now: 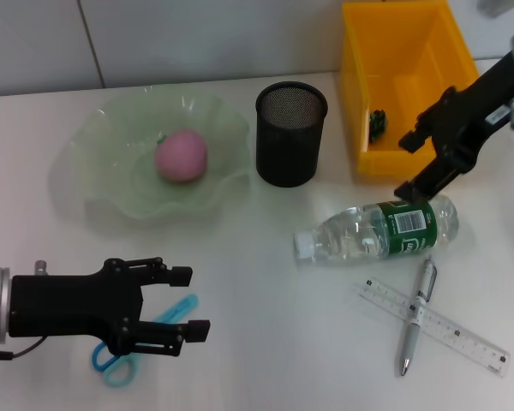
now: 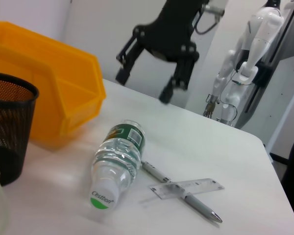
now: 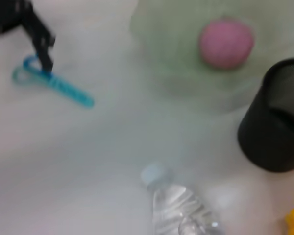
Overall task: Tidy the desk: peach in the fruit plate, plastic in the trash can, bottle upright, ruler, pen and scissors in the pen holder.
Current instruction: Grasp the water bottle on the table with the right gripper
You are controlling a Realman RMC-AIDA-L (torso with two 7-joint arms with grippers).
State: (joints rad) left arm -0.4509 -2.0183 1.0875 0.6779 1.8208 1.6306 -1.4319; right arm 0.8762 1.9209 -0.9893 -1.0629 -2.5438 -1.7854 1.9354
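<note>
Clear plastic water bottle [image 1: 377,232] with green label lies on its side just before the yellow bin [image 1: 407,86], cap pointing toward the left gripper [image 1: 188,301]; right gripper [image 1: 409,167], fingers apart, hangs above its base, nearer arm.

head overhead, wrists low, sharing bottle [image 1: 385,229]

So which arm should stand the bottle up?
Probably the right. Its gripper hangs open right over the lying bottle's base end, while the left gripper is far off, open over the blue scissors.
</note>
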